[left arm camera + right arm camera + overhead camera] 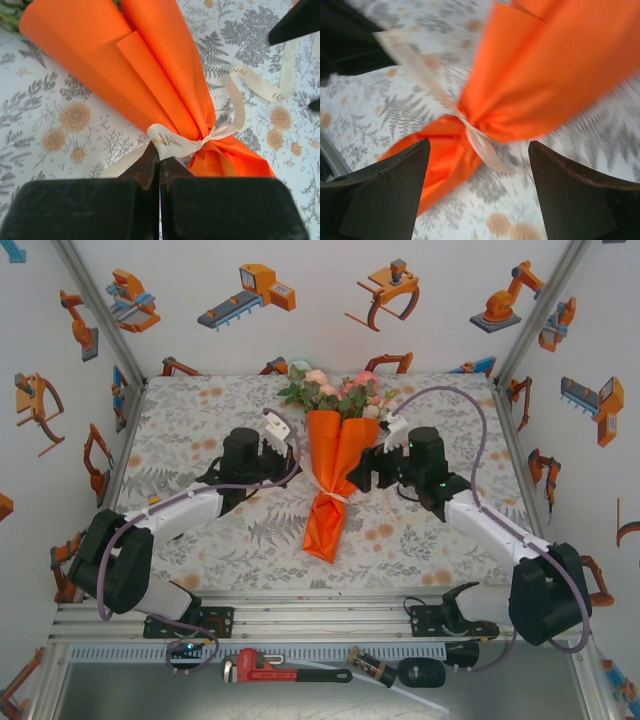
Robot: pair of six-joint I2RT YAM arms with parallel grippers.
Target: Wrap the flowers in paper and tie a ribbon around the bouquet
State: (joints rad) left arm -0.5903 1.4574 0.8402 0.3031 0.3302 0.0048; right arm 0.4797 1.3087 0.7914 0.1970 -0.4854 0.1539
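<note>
1. Where the ribbon (172, 144) girds the bouquet (330, 480) at lower centre, the left hand (159, 154) is pinched shut on it.
2. The right hand (479, 145) gapes empty to the right of that waist.
3. The bouquet lies mid-counter; tying seems underway, and next the knot needs pulling snug.

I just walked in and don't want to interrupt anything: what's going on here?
A bouquet is being tied off. The flowers are already wrapped in orange paper, and a ribbon is knotted round the narrow waist. The left tool is shut on the ribbon by the knot. The right tool is open near the waist, holding nothing.
</note>
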